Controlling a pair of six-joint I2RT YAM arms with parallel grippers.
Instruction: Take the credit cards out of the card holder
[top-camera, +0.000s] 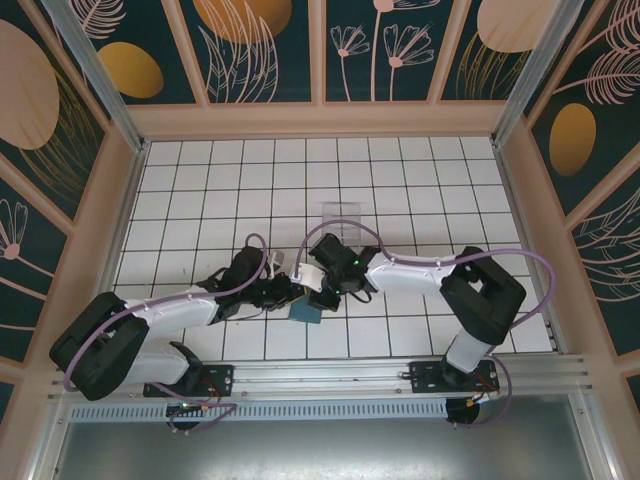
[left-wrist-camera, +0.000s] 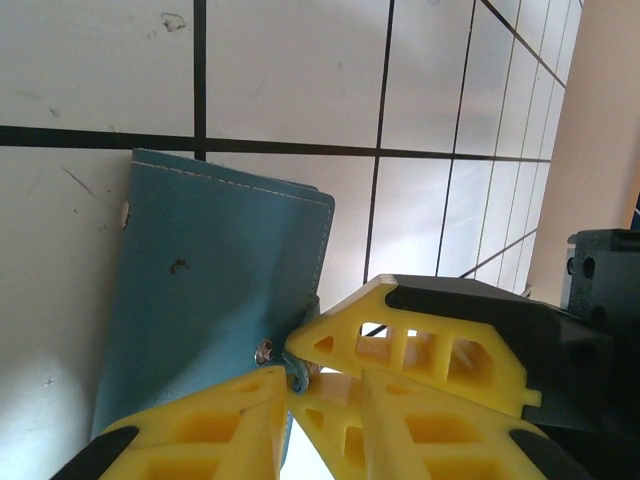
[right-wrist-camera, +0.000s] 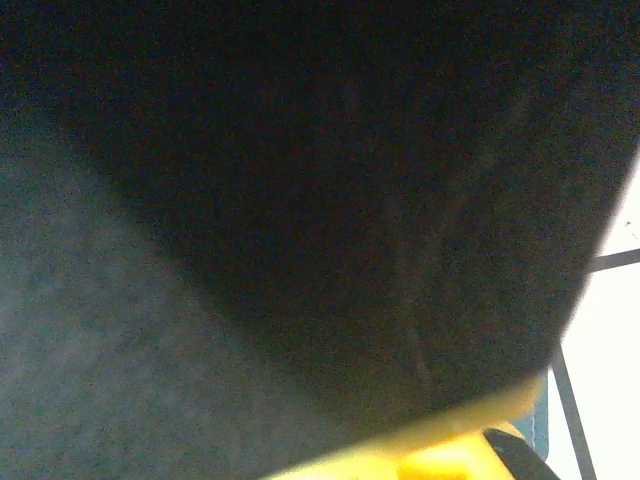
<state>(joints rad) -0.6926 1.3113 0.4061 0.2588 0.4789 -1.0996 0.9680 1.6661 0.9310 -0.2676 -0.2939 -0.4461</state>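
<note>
**Inspector:** Condition of the card holder (left-wrist-camera: 210, 280)?

**Assistant:** Folded shut, held tilted over the tiled counter (left-wrist-camera: 280, 70). The snap (left-wrist-camera: 263, 349) looks undone. I judge the task barely begun: opening it and drawing out the credit cards are both left to do.

**Inspector:** And the hands?

**Assistant:** The left hand (left-wrist-camera: 293, 382) is nearly pressed together, pinching the teal strap tab (left-wrist-camera: 299, 374). The right hand (top-camera: 322, 297) is at the same edge. It too is nearly pressed together.
</note>
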